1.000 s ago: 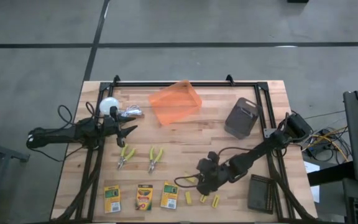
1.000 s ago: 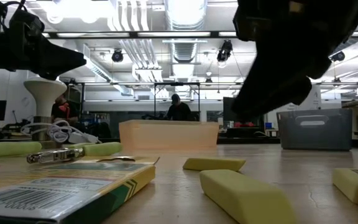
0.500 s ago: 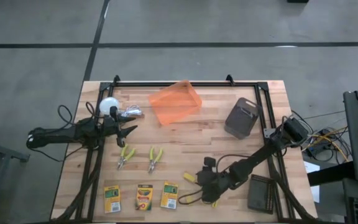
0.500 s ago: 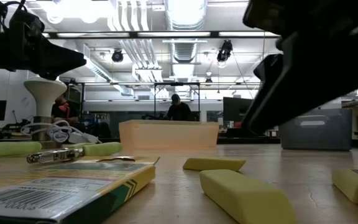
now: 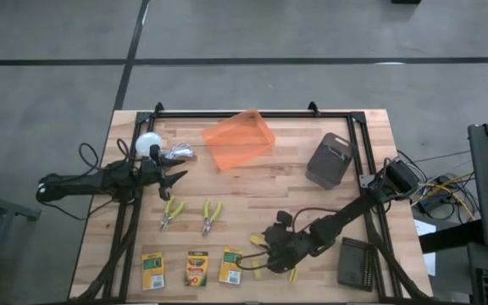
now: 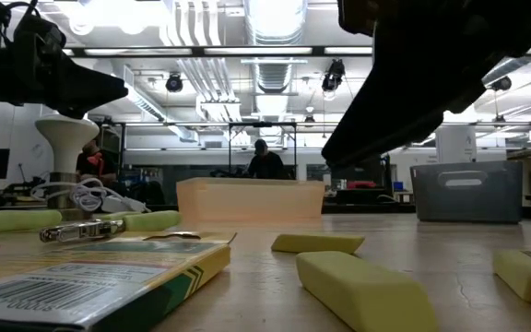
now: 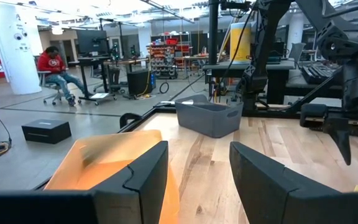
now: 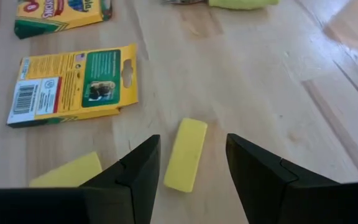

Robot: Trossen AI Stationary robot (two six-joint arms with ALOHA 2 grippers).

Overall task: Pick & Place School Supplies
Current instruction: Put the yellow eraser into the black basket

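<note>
Table: light wooden butcher-block top [image 5: 295, 144] with a black frame along its edges.
Far side: translucent orange bin [image 5: 239, 140], grey bin [image 5: 329, 160], white ball [image 5: 148, 144] (cable attached).
Middle: two yellow-handled pliers [image 5: 172, 212].
Near edge: three crayon boxes [image 5: 196, 268], small yellow blocks [image 8: 186, 155], dark tray [image 5: 360, 264].

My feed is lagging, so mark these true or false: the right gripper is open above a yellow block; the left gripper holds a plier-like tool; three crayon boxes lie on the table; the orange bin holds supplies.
1. The right gripper is open above a small yellow block: true.
2. The left gripper holds a yellow-handled plier-like tool: false; it is open and empty, and both tools lie on the wooden table.
3. Three flat yellow-and-green crayon boxes lie on the table: true.
4. The translucent orange bin holds supplies: false; it looks empty.
</note>
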